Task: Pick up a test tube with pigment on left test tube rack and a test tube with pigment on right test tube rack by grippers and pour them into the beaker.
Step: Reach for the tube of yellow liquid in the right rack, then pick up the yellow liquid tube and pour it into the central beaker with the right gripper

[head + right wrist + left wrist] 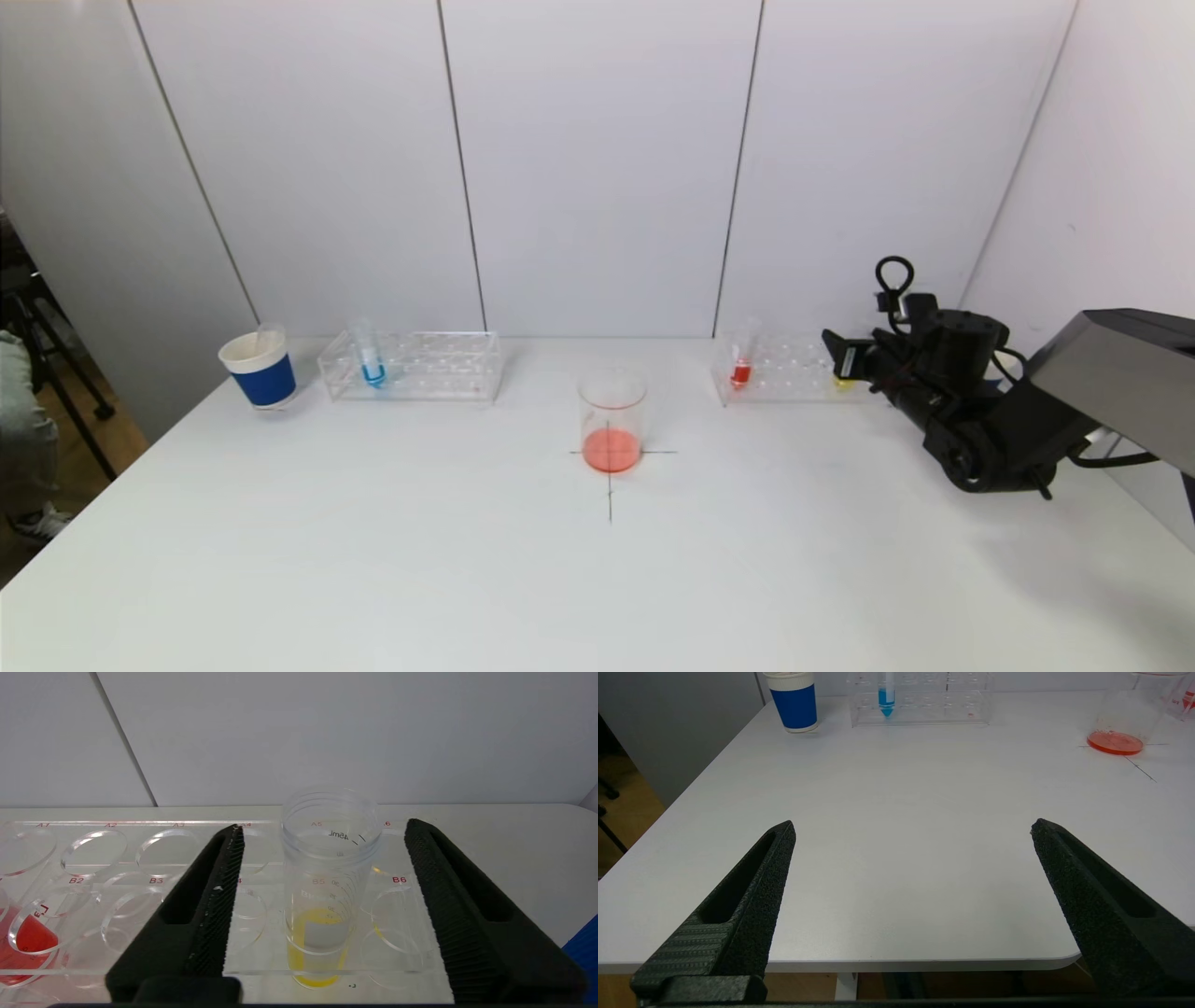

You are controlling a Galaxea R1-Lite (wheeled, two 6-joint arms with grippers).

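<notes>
A white table point(392, 560) holds everything, with a cross drawn near its middle. On that cross stands the beaker point(611, 420), clear glass with a shallow layer of orange-red liquid at the bottom.

Toward the back on the left sits the left rack point(415, 366), a clear plastic block with one tube of blue pigment point(371, 359) upright near its left end. A blue-and-white paper cup point(260, 369) stands just beside that rack, at the table's left edge.

At the back on the right sits the right rack point(775, 369). A tube of red pigment point(741, 362) stands at its left end, and a tube of yellow pigment point(327, 882) stands near its right end.

The right gripper point(322, 835) is at the right rack, its jaws spread on either side of the yellow tube, with a gap showing on each side; nothing is gripped.

The left gripper point(913, 828) hangs over the near left edge of the table, jaws spread wide and holding nothing.
</notes>
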